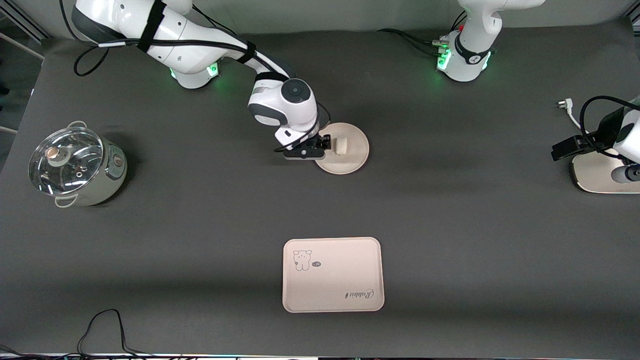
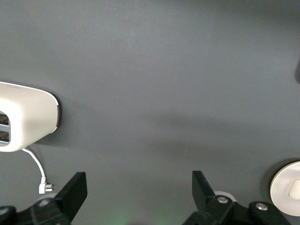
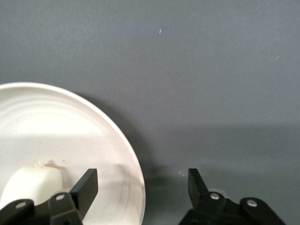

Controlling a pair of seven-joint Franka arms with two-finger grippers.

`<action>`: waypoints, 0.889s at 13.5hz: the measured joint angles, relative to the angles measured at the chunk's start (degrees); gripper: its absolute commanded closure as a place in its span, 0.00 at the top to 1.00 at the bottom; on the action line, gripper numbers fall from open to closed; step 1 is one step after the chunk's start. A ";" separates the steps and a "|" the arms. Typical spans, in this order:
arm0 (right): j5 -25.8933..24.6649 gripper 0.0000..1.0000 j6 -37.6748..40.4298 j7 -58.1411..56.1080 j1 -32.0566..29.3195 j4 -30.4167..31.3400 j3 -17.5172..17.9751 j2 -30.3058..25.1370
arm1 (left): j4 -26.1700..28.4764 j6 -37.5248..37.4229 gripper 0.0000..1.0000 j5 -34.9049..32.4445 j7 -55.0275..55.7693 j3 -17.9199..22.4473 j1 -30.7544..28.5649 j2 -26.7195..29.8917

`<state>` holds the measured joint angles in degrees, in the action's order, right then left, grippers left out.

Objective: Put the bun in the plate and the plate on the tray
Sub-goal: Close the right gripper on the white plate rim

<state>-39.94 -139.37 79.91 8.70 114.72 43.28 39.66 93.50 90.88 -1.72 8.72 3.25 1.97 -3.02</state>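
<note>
The round cream plate (image 1: 351,156) sits on the dark mat in the middle of the table, and the small white bun (image 1: 342,146) lies in it. My right gripper (image 1: 324,145) is down at the plate's edge on the right arm's side. In the right wrist view the right gripper (image 3: 143,185) is open and straddles the plate's rim (image 3: 138,180): one finger stands over the dish beside the bun (image 3: 33,183), the other over the mat. The tray (image 1: 333,274) with the bear drawing lies nearer to the front camera. My left gripper (image 2: 139,187) waits open over the mat.
A lidded cream-white pot (image 1: 75,167) stands at the right arm's end of the table. A cream toaster (image 1: 597,176) with a white plug (image 1: 564,104) sits at the left arm's end, under the left arm.
</note>
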 measured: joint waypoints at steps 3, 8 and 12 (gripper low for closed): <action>-0.21 0.13 -0.30 0.04 0.14 -0.02 0.42 0.83 | -1.20 -0.01 1.00 -0.08 0.00 -0.14 -0.05 -0.18; -0.23 0.00 -1.82 0.09 0.14 -0.78 0.66 0.95 | -1.24 -0.08 1.00 -0.09 -0.35 -0.12 -1.44 -0.35; -0.23 0.00 -0.95 0.09 -0.45 -4.42 0.44 1.00 | -1.29 -0.08 1.00 -0.08 -0.46 -0.37 -1.65 -0.40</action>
<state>-40.17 -140.32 79.99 8.25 110.30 43.72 40.66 92.22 90.80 -1.80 8.26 2.88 0.32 -3.42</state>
